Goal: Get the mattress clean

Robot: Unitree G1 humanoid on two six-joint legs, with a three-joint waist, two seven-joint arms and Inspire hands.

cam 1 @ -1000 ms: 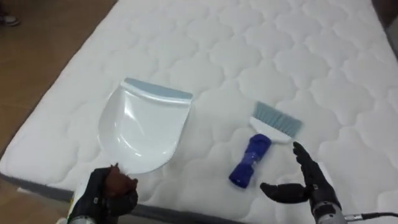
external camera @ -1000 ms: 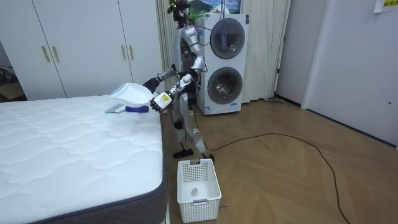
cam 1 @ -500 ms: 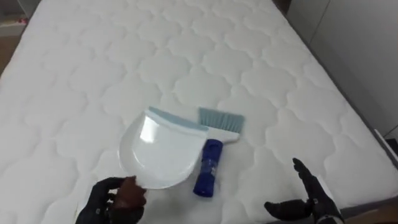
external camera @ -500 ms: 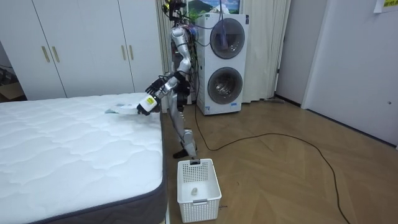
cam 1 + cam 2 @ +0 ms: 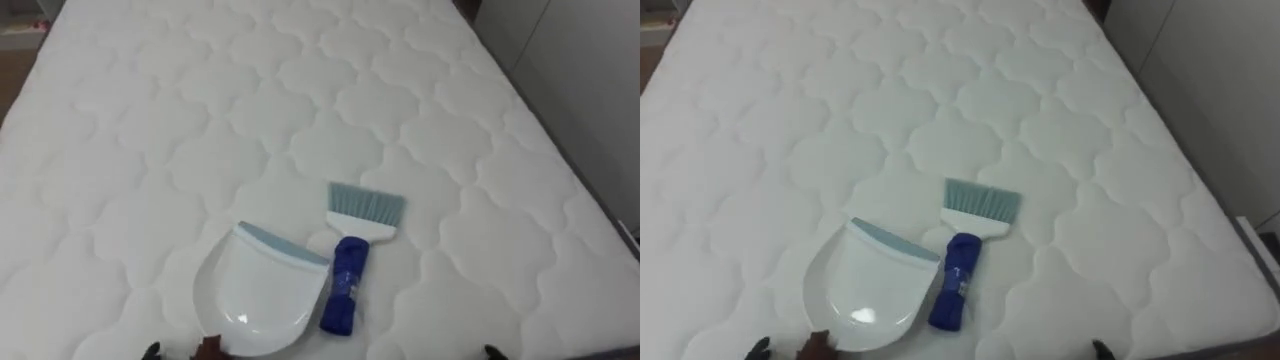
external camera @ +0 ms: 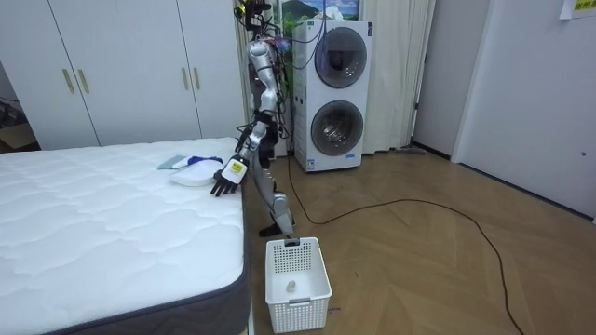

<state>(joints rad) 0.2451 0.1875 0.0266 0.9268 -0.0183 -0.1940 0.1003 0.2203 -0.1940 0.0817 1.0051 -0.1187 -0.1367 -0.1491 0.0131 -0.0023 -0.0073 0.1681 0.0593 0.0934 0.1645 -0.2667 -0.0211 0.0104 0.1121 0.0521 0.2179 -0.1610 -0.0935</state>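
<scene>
In the left eye view, a white quilted mattress (image 5: 250,110) runs from edge to edge. A white plastic dustpan with a pale blue lip (image 5: 260,298) lies flat on it near the bottom of the picture, with its lip pointing up the bed. Just to its right lies a hand brush with a dark blue handle and pale blue bristles (image 5: 355,262). The handle sits close against the pan's right rim and the bristles fan out past the lip. At the bottom edge, the dark fingertips of the left hand (image 5: 152,351) show just below the pan's rounded end. Whether they touch it cannot be told here. 1 dark fingertip of the right hand (image 5: 491,352) shows at the bottom edge, well right of the brush. How far that hand is open cannot be told.

The right eye view gives the same layout.

In the room view, the robot stands at the corner of the bed, in front of 2 stacked white washing machines (image 6: 333,93). Its left arm reaches down over the mattress edge. The left hand hangs with its fingers spread and straight, just beside the dustpan and holding nothing. A white slatted plastic basket (image 6: 300,284) stands on the wooden floor (image 6: 438,270) near the foot of the bed. White wardrobe doors (image 6: 121,70) line the wall behind the bed.
</scene>
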